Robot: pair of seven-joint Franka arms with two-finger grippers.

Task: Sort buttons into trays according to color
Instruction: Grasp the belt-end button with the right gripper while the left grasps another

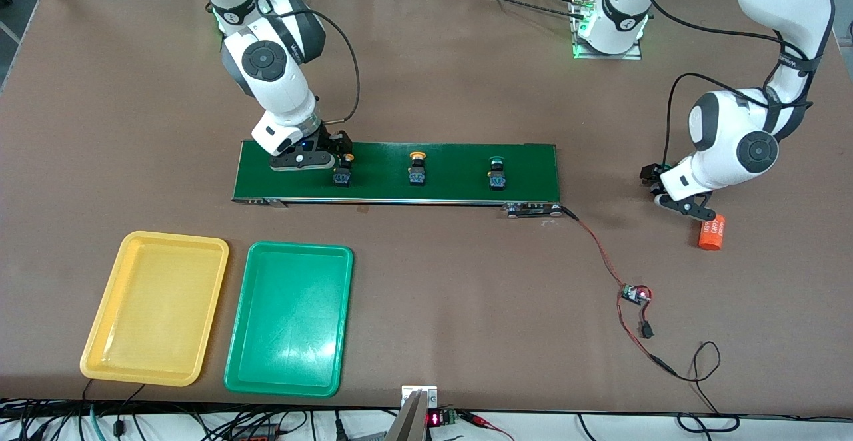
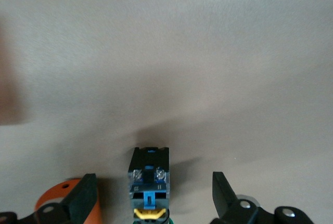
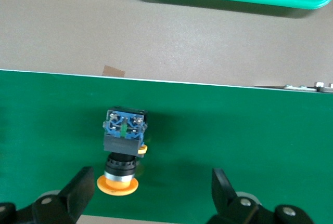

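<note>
Along the front edge, toward the right arm's corner: yellow tray (image 1: 100,354) and green tray (image 1: 233,374), side by side, both empty. Nothing sorted yet, so all four buttons to go.

Farther in, on the conveyor belt (image 1: 453,161): two yellow-capped buttons (image 1: 344,169) (image 1: 417,168) and a green-capped one (image 1: 496,173), round caps on black-and-blue blocks.

Right gripper (image 3: 151,190) over the belt's right-arm end, spread wide around the first yellow button, gripping nothing.

Toward the left arm's edge: left gripper (image 2: 153,198) low, wide open astride a fourth button (image 2: 149,174), not touching; cap colour unclear. Orange cylinder (image 1: 712,233) just beside.
</note>
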